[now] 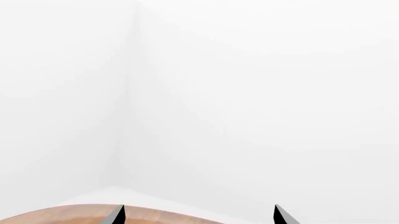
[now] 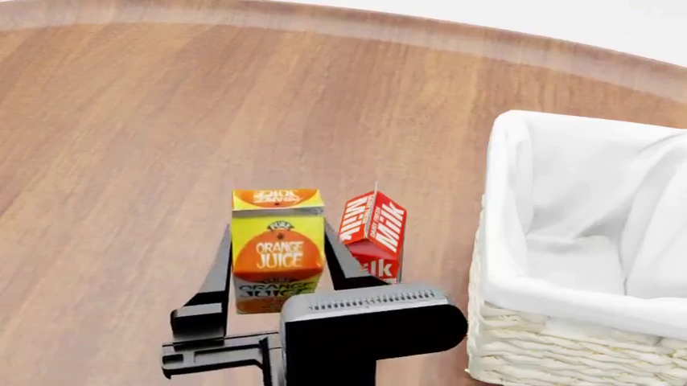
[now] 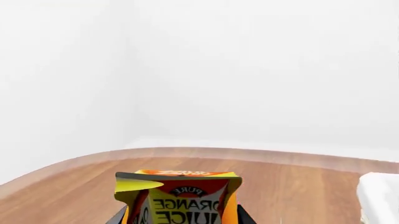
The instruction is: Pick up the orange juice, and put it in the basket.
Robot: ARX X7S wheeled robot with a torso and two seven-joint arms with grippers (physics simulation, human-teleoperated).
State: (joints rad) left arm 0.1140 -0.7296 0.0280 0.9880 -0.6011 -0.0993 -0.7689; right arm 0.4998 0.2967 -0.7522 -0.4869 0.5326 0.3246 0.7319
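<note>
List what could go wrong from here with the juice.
The right hand straddles the juice with fingers either side; the milk stands right beside the right finger, so lifting or swinging toward the basket may topple it. The grip sits low on a tall carton, so it might tilt or clip the rim.

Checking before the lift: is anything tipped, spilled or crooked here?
Nothing stands out. The orange juice stands upright between the right tool's fingers, the milk carton upright beside it, the basket level.

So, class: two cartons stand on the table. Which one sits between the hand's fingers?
The orange juice, the yellow-and-orange carton. The right hand flanks it; the red milk carton stands outside.
</note>
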